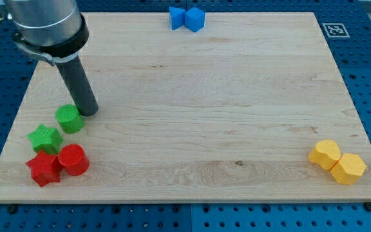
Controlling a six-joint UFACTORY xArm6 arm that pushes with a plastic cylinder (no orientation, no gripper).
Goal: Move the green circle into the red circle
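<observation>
The green circle (pixel 69 119) lies near the view's left edge of the wooden board. The red circle (pixel 73 159) lies below it, toward the view's bottom left, with a gap between them. My tip (pixel 89 111) rests on the board just to the upper right of the green circle, touching or nearly touching it. The dark rod rises from there toward the view's top left.
A green star (pixel 44 138) sits left of and below the green circle. A red star (pixel 44 169) touches the red circle's left side. Two blue blocks (pixel 187 19) lie at the top edge. Two yellow blocks (pixel 337 162) lie at the bottom right.
</observation>
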